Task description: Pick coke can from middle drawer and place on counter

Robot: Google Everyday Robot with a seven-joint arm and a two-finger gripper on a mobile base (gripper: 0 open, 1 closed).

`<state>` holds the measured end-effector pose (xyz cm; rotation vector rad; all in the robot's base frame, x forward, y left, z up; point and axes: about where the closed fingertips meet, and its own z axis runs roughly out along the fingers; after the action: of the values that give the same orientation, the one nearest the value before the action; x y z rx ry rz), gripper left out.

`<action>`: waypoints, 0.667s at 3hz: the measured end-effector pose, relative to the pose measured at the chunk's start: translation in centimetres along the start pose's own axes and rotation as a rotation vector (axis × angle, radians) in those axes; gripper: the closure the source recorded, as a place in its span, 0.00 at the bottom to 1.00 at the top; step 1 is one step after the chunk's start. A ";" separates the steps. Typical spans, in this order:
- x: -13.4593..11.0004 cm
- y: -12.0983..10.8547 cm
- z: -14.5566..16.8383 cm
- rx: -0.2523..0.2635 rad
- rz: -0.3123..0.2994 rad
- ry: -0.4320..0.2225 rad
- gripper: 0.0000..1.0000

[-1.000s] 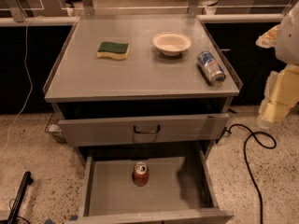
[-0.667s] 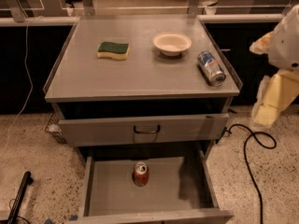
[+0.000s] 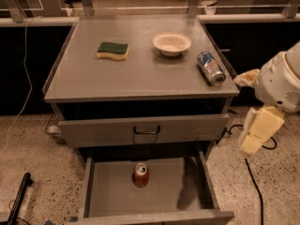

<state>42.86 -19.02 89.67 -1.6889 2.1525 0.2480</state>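
Camera view: coke can (image 3: 140, 174) stands upright in middle drawer (image 3: 183, 191), toward its back. Gripper (image 3: 258, 131) hangs outside, right and higher, so the can lies down-left of it. Its jaws are fully open.

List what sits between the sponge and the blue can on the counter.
The white bowl, on the counter, as the camera view shows. The hand hangs off the counter's right side, lower down.

White rounded arm (image 3: 281, 81); pale-yellow blocky pincer (image 3: 257, 131) at right edge.
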 end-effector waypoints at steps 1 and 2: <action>0.9 2.4 2.5 -0.036 -0.014 -0.153 0.00; 1.8 5.4 6.5 -0.063 -0.049 -0.298 0.00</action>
<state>38.61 -16.79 82.52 -1.6207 1.9002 0.5233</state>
